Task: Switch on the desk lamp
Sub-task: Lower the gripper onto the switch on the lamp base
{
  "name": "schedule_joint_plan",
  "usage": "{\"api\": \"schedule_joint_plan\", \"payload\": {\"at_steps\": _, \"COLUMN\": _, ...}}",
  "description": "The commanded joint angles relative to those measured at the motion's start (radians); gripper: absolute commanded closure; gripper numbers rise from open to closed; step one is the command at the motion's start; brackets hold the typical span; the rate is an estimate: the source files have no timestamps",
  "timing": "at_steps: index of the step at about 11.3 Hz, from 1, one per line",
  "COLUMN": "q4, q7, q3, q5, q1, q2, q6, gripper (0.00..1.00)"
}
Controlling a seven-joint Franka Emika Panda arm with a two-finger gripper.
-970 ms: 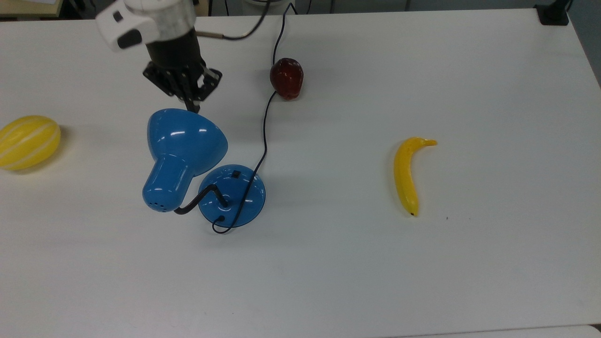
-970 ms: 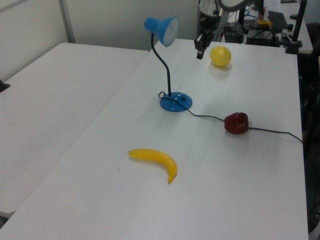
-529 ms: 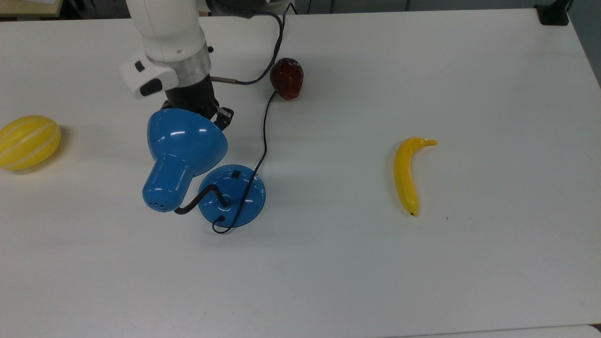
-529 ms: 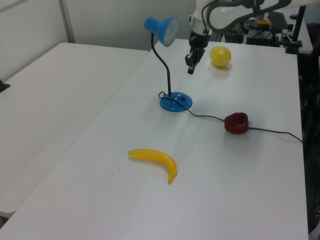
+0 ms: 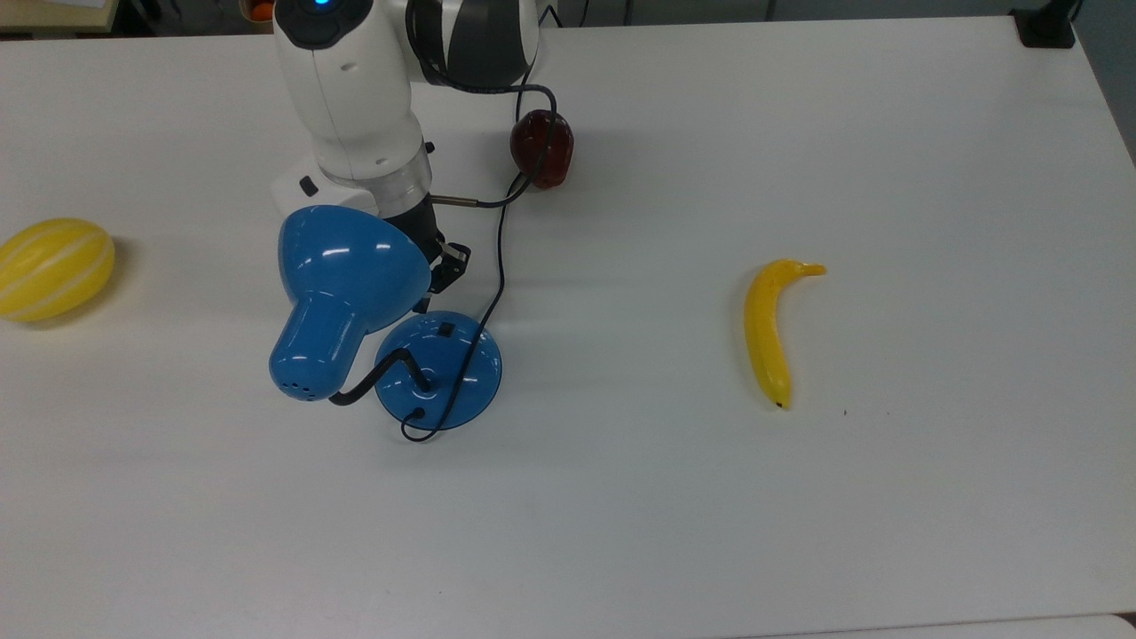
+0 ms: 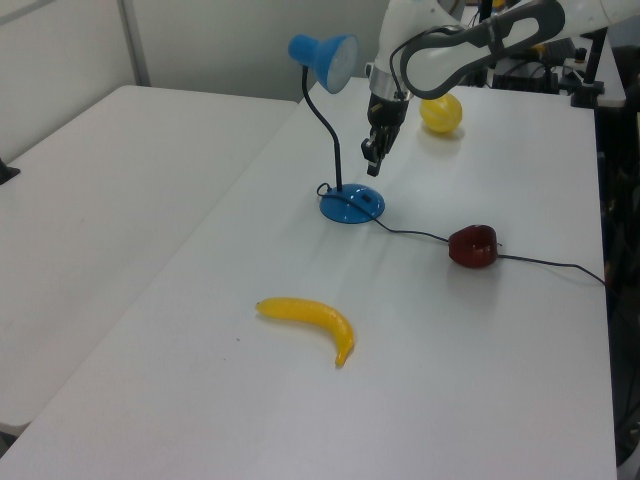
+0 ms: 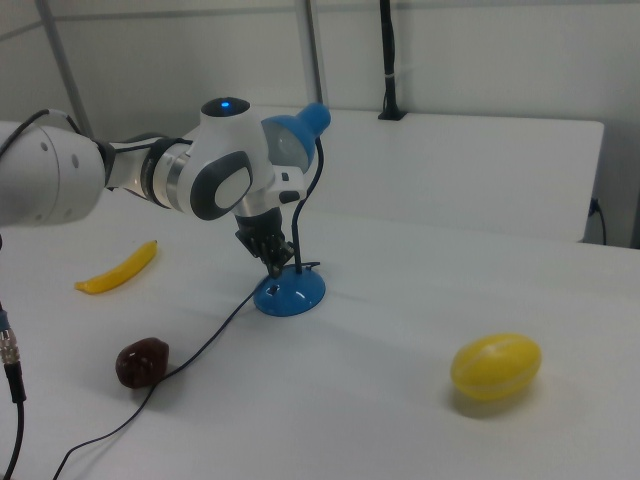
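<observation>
Gripper [image 5: 441,282] mostly hidden behind the desk lamp [image 5: 351,297] shade in the top view; one black corner shows past the shade rim, finger gap can't be read. Left view gripper [image 6: 371,164] and right view gripper [image 7: 273,262] both have the fingers shut. Switch [image 5: 445,330] too small to read its position. Arm [image 5: 355,89] cut off at the top view's upper edge. Cord [image 6: 560,264] runs off the left view's right edge. Yellow melon [image 5: 49,268] clipped by the top view's left edge.
</observation>
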Motion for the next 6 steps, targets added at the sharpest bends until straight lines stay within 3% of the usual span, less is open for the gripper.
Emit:
{"api": "schedule_joint_plan", "payload": {"at_steps": 1, "q4": 0.004, "q7": 0.011, "q3": -0.003, "q5": -0.045, "q1": 0.034, "q2": 0.037, "q6": 0.016, "gripper": 1.0}}
{"api": "schedule_joint_plan", "payload": {"at_steps": 6, "q4": 0.006, "q7": 0.018, "q3": -0.003, "q5": -0.061, "q1": 0.042, "q2": 0.077, "q6": 0.075, "gripper": 1.0}}
